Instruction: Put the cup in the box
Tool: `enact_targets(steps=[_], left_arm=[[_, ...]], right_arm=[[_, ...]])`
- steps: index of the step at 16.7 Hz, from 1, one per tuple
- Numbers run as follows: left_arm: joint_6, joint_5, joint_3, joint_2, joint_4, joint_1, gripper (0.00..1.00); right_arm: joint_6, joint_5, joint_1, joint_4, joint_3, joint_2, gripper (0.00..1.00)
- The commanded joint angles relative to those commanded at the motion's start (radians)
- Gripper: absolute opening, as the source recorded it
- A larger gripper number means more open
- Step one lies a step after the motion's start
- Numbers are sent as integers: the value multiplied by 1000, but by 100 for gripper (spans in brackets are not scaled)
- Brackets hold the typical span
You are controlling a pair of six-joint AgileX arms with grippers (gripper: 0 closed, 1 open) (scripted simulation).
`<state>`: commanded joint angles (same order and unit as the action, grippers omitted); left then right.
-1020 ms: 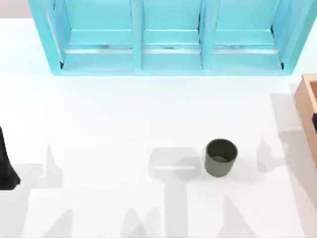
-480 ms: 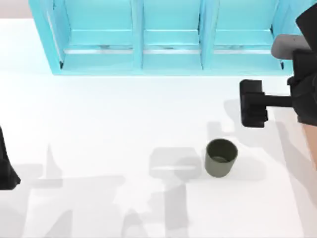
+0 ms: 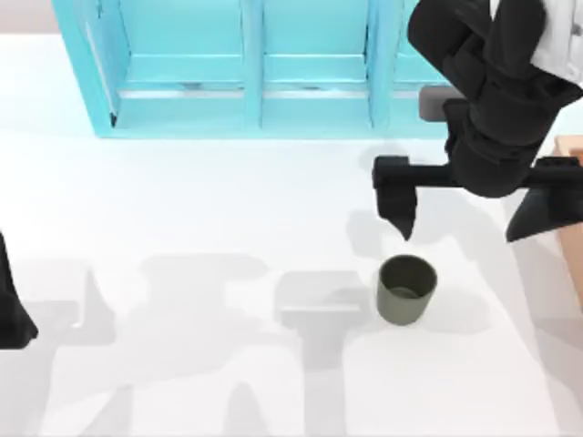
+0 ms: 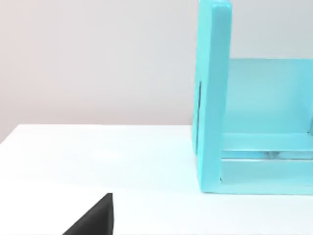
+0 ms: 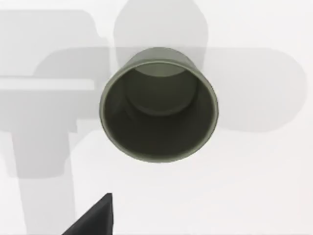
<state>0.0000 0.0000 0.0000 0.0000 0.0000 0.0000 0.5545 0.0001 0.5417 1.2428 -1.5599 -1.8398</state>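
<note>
While the left arm (image 3: pixel 11 305) sits parked at the desk's left edge, the right arm reaches in from the upper right and hangs its gripper (image 3: pixel 469 208) above the white desk (image 3: pixel 182 209), a little behind and to the right of the cup (image 3: pixel 406 289). Its jaws are spread wide: 1 dark finger (image 3: pixel 398 196) points down just behind the cup, the other (image 3: pixel 547 205) stands well off toward the desk's right edge, and neither touches anything. The cup stands upright and open-mouthed on the desk, right of centre, apart from everything else; the right wrist view looks straight down into its hollow (image 5: pixel 159 105). The box (image 3: pixel 572 164) shows as a tan sliver at the right edge, partly hidden by the arm. Along the desk's far side stands a cyan shelf unit (image 3: pixel 255 73) with 3 bays, and the left wrist view catches 1 end of it (image 4: pixel 244 122).
</note>
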Motion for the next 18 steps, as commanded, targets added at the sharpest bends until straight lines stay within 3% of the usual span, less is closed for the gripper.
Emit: enact_targets(steps=[10, 18], left_arm=[[0, 0, 0, 0, 0, 0, 100], [0, 0, 0, 0, 0, 0, 100]], right_arm=[[2, -1, -2, 27, -50, -73, 100], [7, -1, 4, -302, 193, -150, 100]])
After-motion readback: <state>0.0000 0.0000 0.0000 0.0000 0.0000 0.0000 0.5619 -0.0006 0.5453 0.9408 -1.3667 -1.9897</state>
